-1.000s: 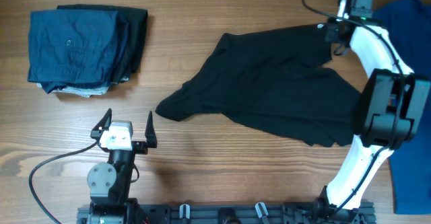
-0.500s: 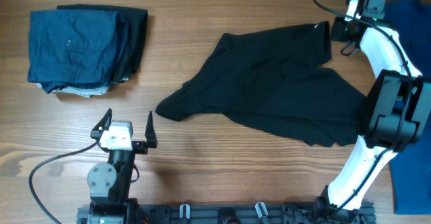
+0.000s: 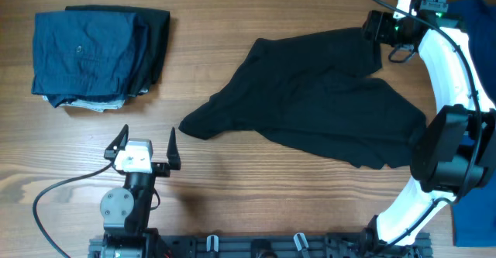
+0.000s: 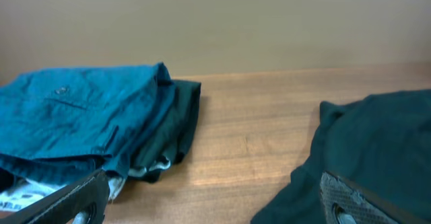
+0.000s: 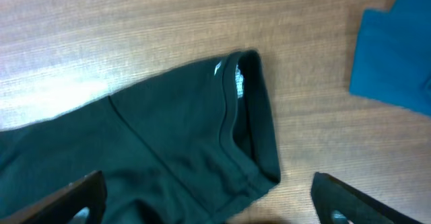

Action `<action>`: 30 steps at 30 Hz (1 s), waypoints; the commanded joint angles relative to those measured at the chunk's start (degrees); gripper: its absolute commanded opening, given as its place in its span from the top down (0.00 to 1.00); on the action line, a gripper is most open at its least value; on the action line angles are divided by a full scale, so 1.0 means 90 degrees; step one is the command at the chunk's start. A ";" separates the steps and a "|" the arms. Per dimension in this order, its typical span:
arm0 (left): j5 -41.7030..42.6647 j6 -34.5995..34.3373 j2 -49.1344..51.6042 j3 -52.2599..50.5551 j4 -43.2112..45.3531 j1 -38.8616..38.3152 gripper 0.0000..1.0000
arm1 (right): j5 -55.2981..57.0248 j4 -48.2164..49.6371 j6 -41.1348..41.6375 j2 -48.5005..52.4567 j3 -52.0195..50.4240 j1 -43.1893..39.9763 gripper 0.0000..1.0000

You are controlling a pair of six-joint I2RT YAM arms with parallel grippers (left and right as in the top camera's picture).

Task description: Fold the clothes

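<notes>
A black shirt [image 3: 318,103] lies crumpled and spread over the middle and right of the table. My right gripper [image 3: 377,27] hovers at the shirt's far right corner, open, holding nothing. In the right wrist view that corner [image 5: 246,126] lies flat on the wood between the wide-spread fingers of the right gripper [image 5: 212,207]. My left gripper [image 3: 147,146] stands open near the front edge, left of the shirt's nearest tip and apart from it. In the left wrist view the left gripper [image 4: 212,204] has bare wood and part of the shirt in view between its fingers, with the rest of the shirt [image 4: 377,150] to its right.
A folded stack of navy and dark garments [image 3: 97,53] sits at the far left, also seen as the stack [image 4: 81,116] in the left wrist view. A bright blue garment [image 3: 469,25] lies at the right edge, behind the right arm; the blue garment [image 5: 397,49] also shows in the right wrist view.
My right gripper has opened and let go of the shirt's far right corner, which now rests on the table. The right wrist has lifted slightly. The left arm has not moved.
</notes>
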 commanded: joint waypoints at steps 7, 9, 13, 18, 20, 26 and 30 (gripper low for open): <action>0.0061 0.0049 -0.0029 -0.0044 0.0447 -0.0027 0.00 | -0.0104 -0.0056 0.0095 -0.0034 0.0063 -0.0019 0.00; 0.0437 0.0049 -0.0024 -0.0044 0.0765 -0.0029 0.00 | -0.0104 -0.0046 0.0092 -0.0036 0.0063 -0.0022 0.00; 0.0828 -0.0131 0.0044 0.0136 0.0976 -0.0029 0.00 | -0.0104 -0.0046 0.0095 -0.0034 0.0063 -0.0019 0.00; 0.0855 -0.0357 0.0828 0.1166 0.0690 -0.0029 0.00 | -0.0104 -0.0049 0.0095 -0.0034 0.0063 -0.0019 0.00; 0.0891 -0.0355 0.1491 0.1846 0.0364 -0.0029 0.00 | -0.0104 -0.0049 0.0095 -0.0034 0.0063 -0.0019 0.00; 0.1654 -0.0301 0.4345 0.4495 -0.1120 -0.0029 0.00 | -0.0107 -0.0049 0.0095 -0.0034 0.0063 -0.0019 0.00; 0.2256 -0.0301 0.6652 0.6756 -0.2637 -0.0051 0.00 | -0.0104 -0.0049 0.0095 -0.0036 0.0063 -0.0019 0.00</action>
